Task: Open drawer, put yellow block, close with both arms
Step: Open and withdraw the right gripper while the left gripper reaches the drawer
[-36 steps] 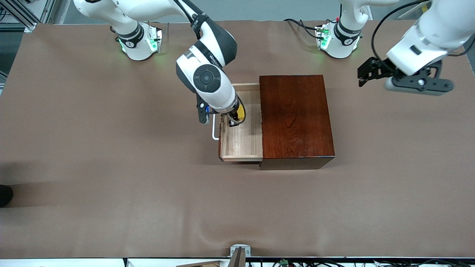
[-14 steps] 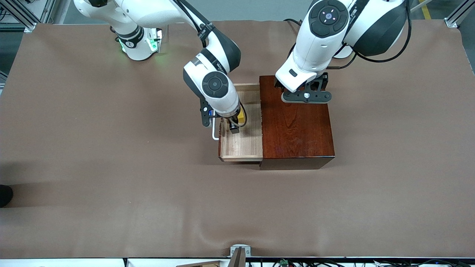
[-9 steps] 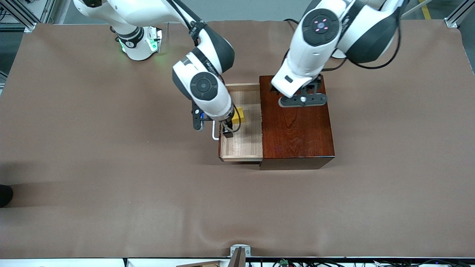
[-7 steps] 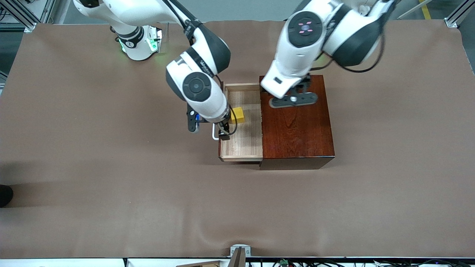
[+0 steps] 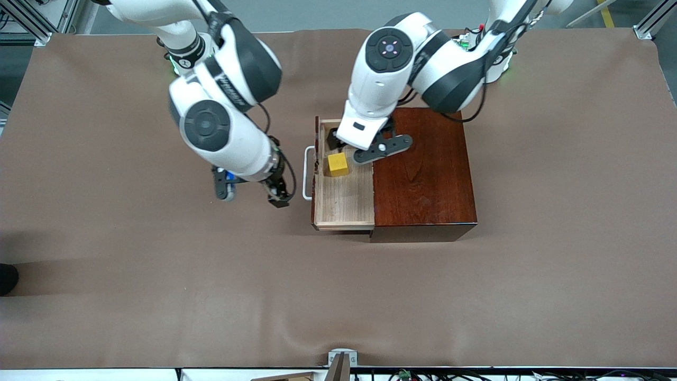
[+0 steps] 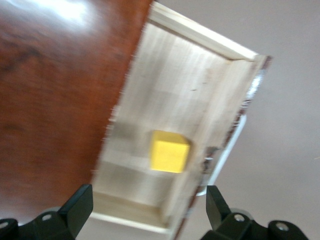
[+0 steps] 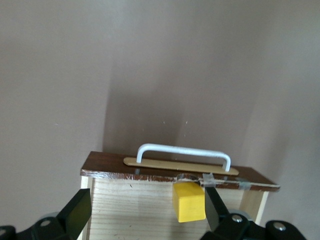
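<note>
Now, with the yellow block (image 5: 338, 164) lying in the open drawer (image 5: 344, 203), a skewed jam is risked if the left gripper (image 5: 346, 145) (jaws wide, above the tray) and the right gripper (image 5: 253, 193) (jaws wide, empty, above the tabletop (image 5: 106, 238) near the handle (image 5: 306, 173)) push unevenly.

It was a robotics lab rather than a home or shop. Two white robot arms (image 5: 222, 121) stood bolted at one edge of a wide table (image 5: 106, 238) covered in a plain brown mat, their round bases lit green. Aluminium frame struts (image 5: 653, 21) rose at the table's corners, a bare grey floor showed past them, and loose cables (image 5: 418, 374) and a small metal bracket (image 5: 341, 360) lined the edge nearest the front camera.
</note>
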### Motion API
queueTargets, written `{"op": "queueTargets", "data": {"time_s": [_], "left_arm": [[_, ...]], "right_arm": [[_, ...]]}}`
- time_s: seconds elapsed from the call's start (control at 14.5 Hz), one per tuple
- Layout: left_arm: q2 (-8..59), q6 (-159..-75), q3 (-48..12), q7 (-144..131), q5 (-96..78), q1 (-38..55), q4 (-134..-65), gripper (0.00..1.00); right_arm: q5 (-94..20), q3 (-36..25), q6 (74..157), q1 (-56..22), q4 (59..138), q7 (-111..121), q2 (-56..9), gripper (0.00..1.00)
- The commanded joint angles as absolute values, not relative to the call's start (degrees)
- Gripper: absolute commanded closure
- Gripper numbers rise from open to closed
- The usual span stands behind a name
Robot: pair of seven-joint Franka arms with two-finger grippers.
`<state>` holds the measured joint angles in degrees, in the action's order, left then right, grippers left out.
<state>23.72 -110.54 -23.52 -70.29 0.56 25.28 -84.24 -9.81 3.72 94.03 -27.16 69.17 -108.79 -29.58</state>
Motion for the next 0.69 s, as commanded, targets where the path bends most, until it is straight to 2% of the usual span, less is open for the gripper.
{"op": "queueTargets", "data": {"time_s": [0.0,0.41,0.62], "left_arm": [[27.85,-117.31,-22.94,-77.93,0.97,27.94,-81.13,0.00],[33.57,-129.88,-22.59,-91.65,5.70,32.07,-77.61,0.00],[36.46,-134.20,-18.04,-98.94,9.13,37.33,-75.51,0.00]], "right_arm": [[-8.88,4.40,90.19,-24.88,66.27,-103.38,-29.27,0.00],[-8.79,4.22,86.84,-19.78,66.27,-87.04,-25.58,0.00],[-9.05,4.39,85.26,-16.01,66.01,-79.57,-23.91,0.00]]}}
